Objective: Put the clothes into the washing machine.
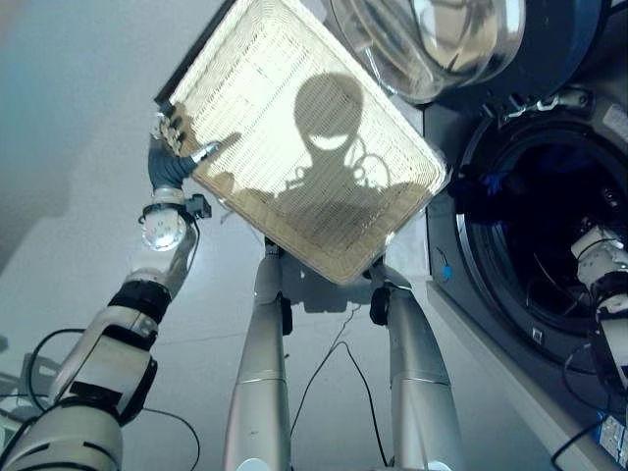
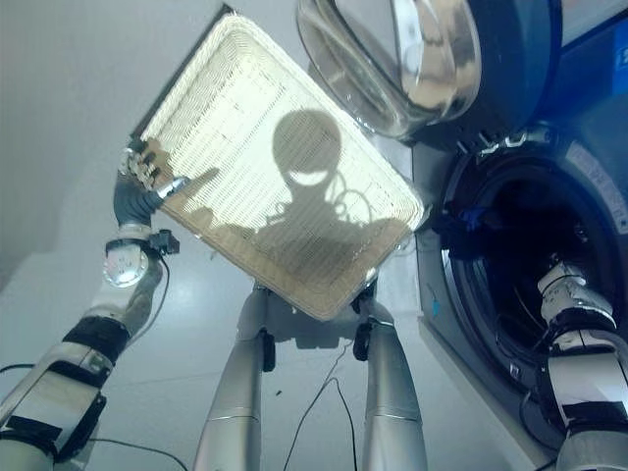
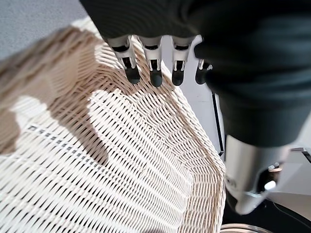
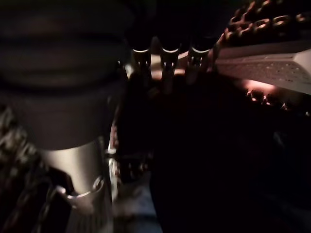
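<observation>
The left hand (image 1: 169,147) grips the rim of a pale wicker basket (image 1: 294,118) at its left corner, fingers (image 3: 153,73) hooked over the edge and thumb along the inside. The basket rests upright on a support, its woven bottom facing the head views, its far corner reaching toward the washer. Nothing lies inside it that I can see; the weave is bare in the left wrist view too.

Above and right of the basket, the washer's glass door (image 1: 432,44) hangs open. Below it sits the dark blue washer (image 2: 589,186), its round drum (image 1: 549,216) mouth black inside. A bit of dark blue cloth (image 2: 469,218) hangs at the left lip of the opening, just beside the basket's corner.

The right arm reaches into the drum, and the right hand (image 4: 165,60) is deep in the dark there. Its fingers point at dark clothes and the perforated drum wall (image 4: 272,68), and they are spread wide apart.
</observation>
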Motion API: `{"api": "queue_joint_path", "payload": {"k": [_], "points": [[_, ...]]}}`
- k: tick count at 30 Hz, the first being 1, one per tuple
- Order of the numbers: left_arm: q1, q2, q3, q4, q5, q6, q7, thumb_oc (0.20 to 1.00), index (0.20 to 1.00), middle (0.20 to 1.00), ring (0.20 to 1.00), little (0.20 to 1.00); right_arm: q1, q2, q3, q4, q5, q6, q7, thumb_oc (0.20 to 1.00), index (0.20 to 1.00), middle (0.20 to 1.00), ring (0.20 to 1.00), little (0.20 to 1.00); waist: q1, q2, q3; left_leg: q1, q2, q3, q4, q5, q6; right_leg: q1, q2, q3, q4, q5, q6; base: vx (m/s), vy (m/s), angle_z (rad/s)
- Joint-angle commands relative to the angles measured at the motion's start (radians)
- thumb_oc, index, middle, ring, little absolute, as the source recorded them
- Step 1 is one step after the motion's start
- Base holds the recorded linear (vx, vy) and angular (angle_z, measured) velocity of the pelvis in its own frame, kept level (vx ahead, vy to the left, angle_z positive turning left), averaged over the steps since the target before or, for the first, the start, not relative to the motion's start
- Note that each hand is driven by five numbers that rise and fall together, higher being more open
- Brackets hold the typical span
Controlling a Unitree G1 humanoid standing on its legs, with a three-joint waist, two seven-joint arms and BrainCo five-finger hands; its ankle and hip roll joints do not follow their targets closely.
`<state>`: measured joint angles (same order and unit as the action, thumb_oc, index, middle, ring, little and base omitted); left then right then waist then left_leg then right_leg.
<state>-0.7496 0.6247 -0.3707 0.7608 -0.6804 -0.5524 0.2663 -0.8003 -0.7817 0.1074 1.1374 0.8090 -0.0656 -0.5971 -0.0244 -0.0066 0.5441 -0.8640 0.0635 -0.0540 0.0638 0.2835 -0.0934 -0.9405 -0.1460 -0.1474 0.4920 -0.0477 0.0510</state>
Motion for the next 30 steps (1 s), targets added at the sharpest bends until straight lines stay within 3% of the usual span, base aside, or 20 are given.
{"api": "queue_joint_path", "payload": {"k": [1,8,13,22,26,30], "points": [[-0.026,-0.052,0.031,0.008,0.052,-0.003,-0.006,1.0,1.0,1.0,1.0,1.0,0.017,-0.028,0.027,0.012,-0.119,-0.057,0.04,1.0,1.0,1.0,1.0,1.0,0.003,-0.04,-0.024,0.063,-0.041,0.078,0.133,-0.201,0.001,0.116,0.042,-0.01,-0.319,0.245,0.106,-0.03,0.069,0.03],[0.062,-0.128,0.042,0.017,0.094,0.057,-0.056,1.0,1.0,1.0,1.0,1.0,0.133,0.13,0.049,-0.113,-0.242,-0.111,0.091,1.0,1.0,1.0,1.0,1.0,0.003,-0.04,-0.024,0.164,-0.037,0.097,0.108,-0.212,0.01,0.202,0.03,-0.003,-0.337,0.242,0.11,-0.03,0.057,0.0],[0.132,-0.184,0.051,0.03,0.119,0.056,-0.05,1.0,1.0,1.0,1.0,1.0,0.223,0.236,0.12,-0.286,-0.343,-0.104,0.108,1.0,1.0,1.0,1.0,1.0,-0.003,-0.053,-0.024,0.216,-0.035,0.111,0.096,-0.209,0.015,0.247,0.031,0.003,-0.341,0.236,0.103,-0.04,0.064,-0.04],[0.2,-0.219,0.047,0.027,0.181,0.051,0.005,1.0,1.0,1.0,1.0,1.0,0.335,0.322,0.231,-0.475,-0.479,-0.084,0.108,1.0,1.0,1.0,1.0,1.0,-0.008,-0.06,-0.024,0.269,-0.031,0.12,0.078,-0.205,0.014,0.293,0.037,0.011,-0.34,0.219,0.094,-0.01,0.014,0.0],[0.259,-0.233,0.052,0.041,0.234,0.071,0.026,1.0,1.0,1.0,1.0,1.0,0.424,0.328,0.277,-0.542,-0.547,-0.083,0.174,1.0,1.0,1.0,1.0,1.0,-0.007,-0.057,-0.024,0.331,-0.031,0.122,0.062,-0.209,0.01,0.349,0.038,0.014,-0.347,0.201,0.092,-0.01,0.015,0.0],[0.323,-0.24,0.065,0.072,0.276,0.083,0.017,1.0,1.0,1.0,1.0,1.0,0.49,0.316,0.301,-0.557,-0.623,-0.139,0.233,1.0,1.0,1.0,1.0,1.0,-0.003,-0.052,-0.024,0.401,-0.028,0.123,0.036,-0.203,0.004,0.416,0.033,0.014,-0.361,0.19,0.094,-0.01,0.027,-0.05]]}}
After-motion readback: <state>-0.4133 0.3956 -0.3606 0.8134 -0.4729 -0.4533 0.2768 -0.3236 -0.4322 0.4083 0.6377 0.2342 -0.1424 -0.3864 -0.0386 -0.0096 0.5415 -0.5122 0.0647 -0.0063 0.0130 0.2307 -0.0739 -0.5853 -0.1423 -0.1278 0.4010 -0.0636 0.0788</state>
